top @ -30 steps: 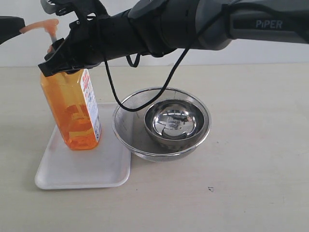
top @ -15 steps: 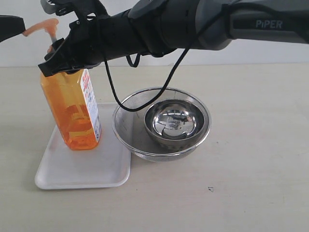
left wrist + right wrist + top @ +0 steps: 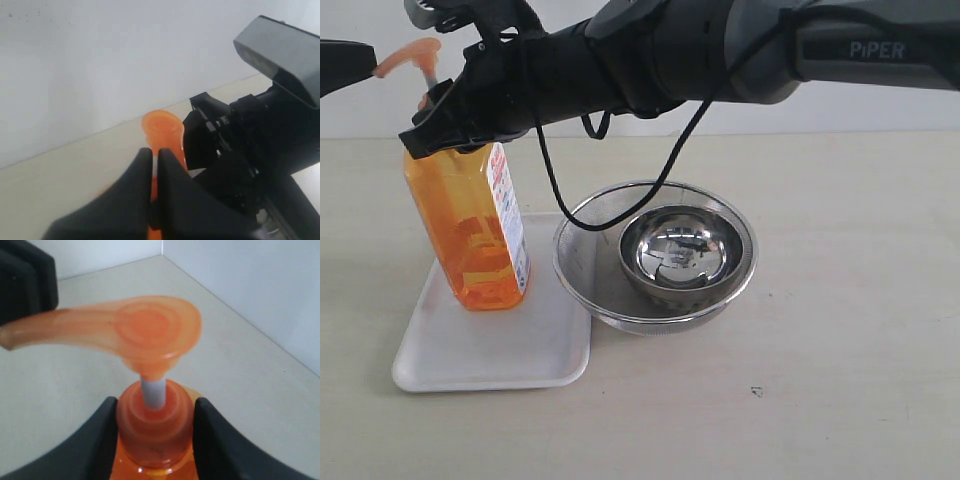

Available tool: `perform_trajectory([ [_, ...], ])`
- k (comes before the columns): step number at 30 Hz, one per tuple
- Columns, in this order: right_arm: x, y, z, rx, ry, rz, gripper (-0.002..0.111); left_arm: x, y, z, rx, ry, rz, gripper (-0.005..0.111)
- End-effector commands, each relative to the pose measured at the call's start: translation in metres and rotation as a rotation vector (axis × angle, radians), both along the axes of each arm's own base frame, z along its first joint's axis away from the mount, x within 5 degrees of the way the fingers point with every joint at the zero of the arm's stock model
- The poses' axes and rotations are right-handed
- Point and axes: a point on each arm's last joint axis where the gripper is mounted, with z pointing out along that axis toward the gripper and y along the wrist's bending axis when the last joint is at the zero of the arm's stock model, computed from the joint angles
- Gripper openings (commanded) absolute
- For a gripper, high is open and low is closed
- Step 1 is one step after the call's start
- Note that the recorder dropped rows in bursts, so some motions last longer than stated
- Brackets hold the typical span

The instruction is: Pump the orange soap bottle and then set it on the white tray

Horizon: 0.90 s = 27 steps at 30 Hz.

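The orange soap bottle (image 3: 470,235) stands upright on the white tray (image 3: 505,350), toward its far left part. My right gripper (image 3: 432,118) reaches across from the right and is shut on the bottle's neck collar (image 3: 155,415), one finger on each side, below the white stem. The orange pump head (image 3: 155,327) is raised, its nozzle pointing left. My left gripper (image 3: 360,60) is at the nozzle's tip at the upper left. Its fingers (image 3: 142,170) are shut together, with the pump head (image 3: 162,127) showing just beyond them.
Right of the tray, touching its edge, sits a wire-mesh bowl (image 3: 582,260) with a smaller steel bowl (image 3: 680,250) inside it. A black cable (image 3: 620,205) hangs from the right arm over the mesh bowl. The beige table (image 3: 840,330) stretches right and forward.
My left gripper has edged slightly right, pushing against the nozzle's tip. The bottle, the right gripper and the bowls have not moved.
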Motion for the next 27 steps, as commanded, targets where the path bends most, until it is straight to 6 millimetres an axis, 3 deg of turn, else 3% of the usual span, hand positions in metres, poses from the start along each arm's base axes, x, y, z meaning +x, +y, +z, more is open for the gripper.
perform_trajectory([
  [1,-0.0004,0.0005,0.0027,0.013,0.008,-0.002,0.0,-0.0031,-0.0031,0.0049,-0.017,-0.012,-0.03,0.005],
  [27,0.0002,0.0003,0.0029,0.016,0.008,-0.01,0.0,-0.0064,-0.0066,0.0056,-0.036,-0.005,-0.08,0.005],
])
